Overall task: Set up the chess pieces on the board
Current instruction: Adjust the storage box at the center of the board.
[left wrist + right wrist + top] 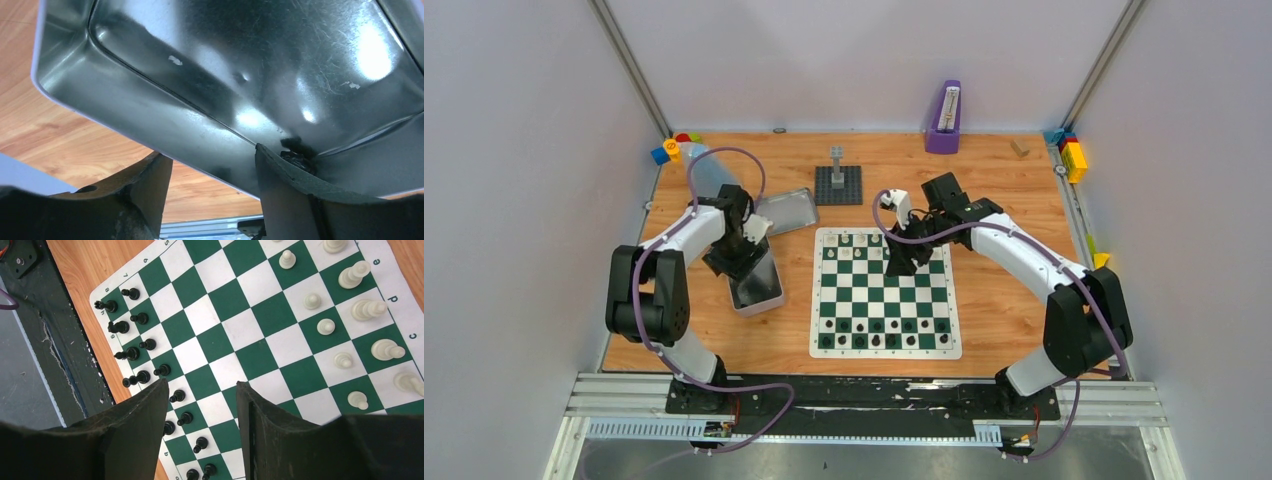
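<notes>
**A:** Board [879,290] lies flat in the middle of the table [994,300]. Black pieces [131,354] nearly fill its two near rows. Counting from above, I find one gap.

**B:** And the far side?

**A:** White pieces [369,309] stand in two rows at the board's far edge. The wrist view shows five back-row men and five pawns. The right gripper [201,385] hides the rest of that end, so I can't say all sixteen are down. The board's middle rows are bare.

**B:** Claws?

**A:** Right fingers are apart with nothing between them, hovering over the board's far half. The left gripper [209,152] is off the board's left side, down at the tin [767,296]. Its fingers are apart and astride the tin's wall, one inside and one outside over the table.

**B:** Anything in the tin?

**A:** Only a dark speck [297,156] in the corner by the inner finger. Too small to call a piece.

**B:** Your reading?

**A:** Close to the end, I'd judge. Black looks one short and white nearly done. What's left is the black gap, anything on the hidden white squares, and perhaps that speck.
</notes>
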{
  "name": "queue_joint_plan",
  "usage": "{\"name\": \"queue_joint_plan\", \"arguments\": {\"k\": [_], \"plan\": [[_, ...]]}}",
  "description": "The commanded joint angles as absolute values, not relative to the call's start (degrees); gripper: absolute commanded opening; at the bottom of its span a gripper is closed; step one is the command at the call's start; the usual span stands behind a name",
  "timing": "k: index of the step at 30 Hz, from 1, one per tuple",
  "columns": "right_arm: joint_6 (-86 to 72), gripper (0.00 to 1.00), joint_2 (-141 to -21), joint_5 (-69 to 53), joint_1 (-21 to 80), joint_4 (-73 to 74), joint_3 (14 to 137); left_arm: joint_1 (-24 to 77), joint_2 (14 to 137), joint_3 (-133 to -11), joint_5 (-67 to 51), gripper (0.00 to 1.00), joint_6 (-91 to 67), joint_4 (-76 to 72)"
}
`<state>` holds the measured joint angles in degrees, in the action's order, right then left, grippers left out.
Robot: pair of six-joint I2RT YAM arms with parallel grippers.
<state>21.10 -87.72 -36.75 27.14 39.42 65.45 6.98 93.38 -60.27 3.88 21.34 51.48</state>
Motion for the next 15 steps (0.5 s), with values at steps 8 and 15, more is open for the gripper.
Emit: {"name": "queue_joint_plan", "arguments": {"k": [8,15], "plan": [[20.92,0.52,-84.85,-38.21,26.20,35.79,64.62,6.20,91.38,-58.62,0.36,0.46,24.01,47.58],[21.05,0.51,-84.99,-37.86,26.11,35.53,64.25,6.23,89.37,-57.05,0.35,0.33,28.40,46.31]]}}
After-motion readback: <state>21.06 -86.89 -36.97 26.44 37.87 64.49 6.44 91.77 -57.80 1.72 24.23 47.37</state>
